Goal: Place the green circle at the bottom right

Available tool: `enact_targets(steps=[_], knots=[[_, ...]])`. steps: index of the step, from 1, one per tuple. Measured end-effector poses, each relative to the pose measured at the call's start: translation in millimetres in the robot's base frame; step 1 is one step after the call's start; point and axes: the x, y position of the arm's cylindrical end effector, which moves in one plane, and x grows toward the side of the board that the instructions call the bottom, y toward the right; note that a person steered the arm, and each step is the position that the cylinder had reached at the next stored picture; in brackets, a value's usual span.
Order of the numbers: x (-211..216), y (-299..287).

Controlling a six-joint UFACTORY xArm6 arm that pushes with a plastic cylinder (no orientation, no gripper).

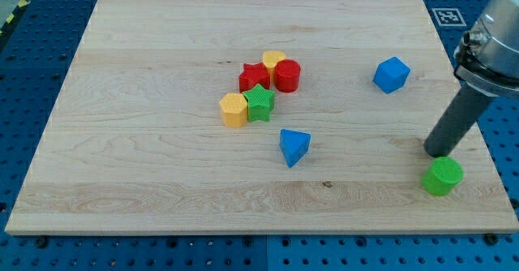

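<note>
Green circle low on the wooden board, toward five o'clock from board centre, near the right edge and the bottom edge. My tip just at twelve o'clock of that block, touching or nearly so; exact contact hard to tell. No fingers on this rig, only a straight dark rod, so nothing to spread, press together or pinch.

Elsewhere, well apart from the green circle: blue hexagonal block at about two o'clock from centre; blue triangular block just below centre at six o'clock; a tight cluster just left of centre, made of red star, yellow heart-like block, red cylinder, green star and yellow hexagon.

Judged progress: essentially done, target already in the bottom right region. Left, at most, a small nudge further toward five o'clock, then clearing the rod away without dragging the block. Nothing in the path of either move.
</note>
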Motion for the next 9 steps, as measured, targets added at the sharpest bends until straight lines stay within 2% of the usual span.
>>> enact_targets(steps=[2, 4, 8, 9], knots=[[17.3, -34.5], [39.5, 3.8], [43.4, 36.1], [45.5, -15.3]])
